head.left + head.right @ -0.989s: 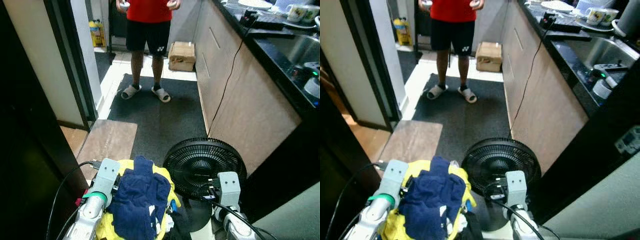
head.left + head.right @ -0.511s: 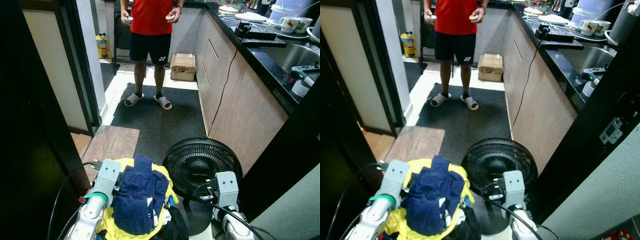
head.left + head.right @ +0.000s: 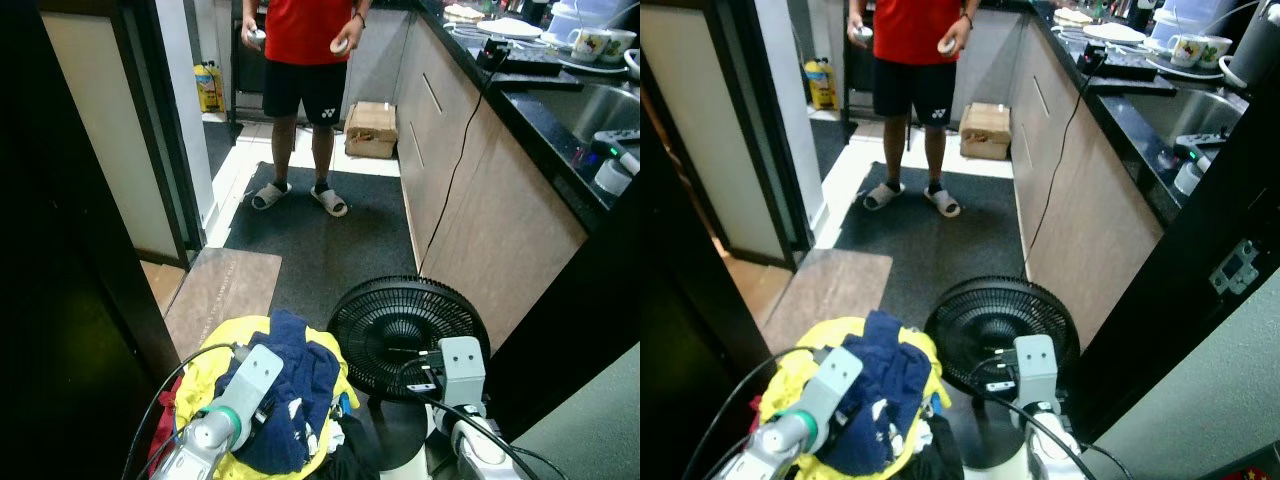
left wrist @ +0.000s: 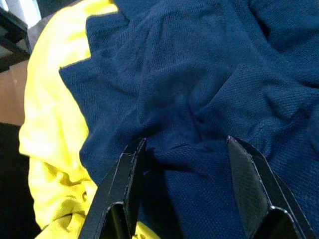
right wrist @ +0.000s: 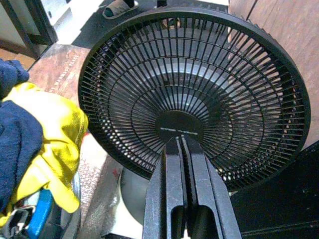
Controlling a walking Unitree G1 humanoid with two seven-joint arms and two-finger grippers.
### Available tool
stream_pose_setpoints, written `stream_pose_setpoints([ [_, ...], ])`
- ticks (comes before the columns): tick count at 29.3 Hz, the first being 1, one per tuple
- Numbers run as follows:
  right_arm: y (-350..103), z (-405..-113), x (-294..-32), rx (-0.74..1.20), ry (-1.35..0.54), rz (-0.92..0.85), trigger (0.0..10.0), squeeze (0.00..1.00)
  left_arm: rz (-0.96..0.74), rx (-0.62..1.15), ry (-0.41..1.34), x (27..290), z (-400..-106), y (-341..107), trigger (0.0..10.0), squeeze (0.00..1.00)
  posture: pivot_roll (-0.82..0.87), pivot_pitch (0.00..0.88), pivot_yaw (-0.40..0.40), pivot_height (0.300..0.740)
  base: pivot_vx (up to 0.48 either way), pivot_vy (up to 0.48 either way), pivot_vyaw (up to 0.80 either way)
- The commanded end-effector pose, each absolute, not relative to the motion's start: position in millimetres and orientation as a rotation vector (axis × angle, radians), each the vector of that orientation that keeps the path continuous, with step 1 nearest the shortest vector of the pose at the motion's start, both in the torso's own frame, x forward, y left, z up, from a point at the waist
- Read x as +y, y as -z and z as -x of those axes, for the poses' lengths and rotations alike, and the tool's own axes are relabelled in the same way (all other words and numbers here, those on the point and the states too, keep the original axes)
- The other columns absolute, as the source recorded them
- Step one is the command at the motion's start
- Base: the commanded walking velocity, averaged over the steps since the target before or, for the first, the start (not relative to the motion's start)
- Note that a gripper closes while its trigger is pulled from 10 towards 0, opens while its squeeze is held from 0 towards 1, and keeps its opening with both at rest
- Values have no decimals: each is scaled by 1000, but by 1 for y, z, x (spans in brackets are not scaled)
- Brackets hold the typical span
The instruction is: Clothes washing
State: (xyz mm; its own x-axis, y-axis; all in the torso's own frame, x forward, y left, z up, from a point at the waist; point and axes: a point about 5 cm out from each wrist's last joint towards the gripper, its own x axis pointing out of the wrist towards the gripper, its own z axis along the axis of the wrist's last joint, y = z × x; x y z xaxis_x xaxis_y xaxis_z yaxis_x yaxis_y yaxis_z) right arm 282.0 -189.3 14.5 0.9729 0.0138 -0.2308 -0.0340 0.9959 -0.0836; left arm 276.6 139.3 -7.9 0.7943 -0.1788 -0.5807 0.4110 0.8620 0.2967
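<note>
Left end effector [image 4: 182, 164]: fingers spread wide, nothing gripped yet; both black fingers are pressed down into the navy cloth with a raised fold between them, at the heap low in the head views.
Right end effector [image 5: 184, 154]: fingers closed together and holding nothing; it hangs in front of the fan, just beside the heap.
Desk [image 3: 540, 110]: dark kitchen counter along the robot's right, with a sink, cups and a cable running down the cabinet front; no part in the grasp.
Person [image 3: 300, 60]: stands on the dark mat ahead, in a red top and black shorts, a controller in each hand, well apart from the heap.
Fan [image 5: 194, 94]: black floor fan with a round grille, just right of the laundry, close enough to catch a swinging arm.
Yellow garment [image 3: 205, 365]: lies under and around the navy piece.
Navy garment [image 4: 209, 84]: the task's item, bunched on top of the heap directly under the robot.
Step in hand: I judge this to be the first pick from the heap.
Doing it well: close fully on the thick fold rather than a thin edge, then lift straight up so the yellow piece peels off and the load stays away from the fan.
</note>
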Motion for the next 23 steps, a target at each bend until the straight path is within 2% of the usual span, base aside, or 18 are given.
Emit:
stream_pose_setpoints([
  [1, -7, -276, -192, 272, -9, 83, 10000, 0, -461, 639, 319, 145, -269, 19, 10000, 0, 66, 30, 19, 740, 0, 0, 0],
  [6, -6, -275, -193, 273, -1, 83, 10000, 0, -499, 689, 329, 151, -261, 29, 10000, 0, 60, 31, 26, 740, 0, 0, 0],
  [12, -6, -274, -193, 265, 6, 77, 10000, 0, -541, 809, 361, 160, -238, 49, 10000, 0, 54, 32, 28, 740, 0, 0, 0],
  [13, -6, -274, -194, 265, 7, 78, 10000, 0, -540, 815, 354, 162, -238, 50, 7725, 0, 54, 32, 28, 740, 0, 0, 0],
  [14, -6, -274, -194, 264, 9, 79, 10000, 0, -539, 818, 345, 163, -237, 51, 4902, 0, 54, 32, 28, 740, 0, 0, 0],
  [15, -6, -274, -194, 264, 9, 79, 10000, 0, -539, 818, 345, 163, -237, 51, 4902, 0, 54, 32, 28, 740, 0, 0, 0],
  [16, -7, -274, -195, 264, 10, 80, 10000, 0, -544, 817, 343, 163, -237, 51, 2314, 0, 54, 34, 23, 740, 0, 0, 0],
  [18, -7, -274, -195, 263, 10, 80, 10000, 0, -550, 816, 341, 164, -237, 51, 2314, 0, 54, 34, 23, 740, 0, 0, 0],
  [19, -7, -274, -195, 261, 10, 80, 10000, 0, -553, 814, 340, 164, -237, 52, 941, 0, 54, 34, 23, 740, 0, 0, 0],
  [20, -8, -275, -196, 260, 10, 81, 10000, 0, -554, 811, 340, 165, -237, 51, 0, 0, 54, 35, 22, 740, 0, 0, 0],
  [23, -8, -275, -196, 258, 10, 80, 10000, 0, -554, 803, 346, 165, -237, 51, 0, 0, 54, 35, 22, 740, 0, 0, 0],
])
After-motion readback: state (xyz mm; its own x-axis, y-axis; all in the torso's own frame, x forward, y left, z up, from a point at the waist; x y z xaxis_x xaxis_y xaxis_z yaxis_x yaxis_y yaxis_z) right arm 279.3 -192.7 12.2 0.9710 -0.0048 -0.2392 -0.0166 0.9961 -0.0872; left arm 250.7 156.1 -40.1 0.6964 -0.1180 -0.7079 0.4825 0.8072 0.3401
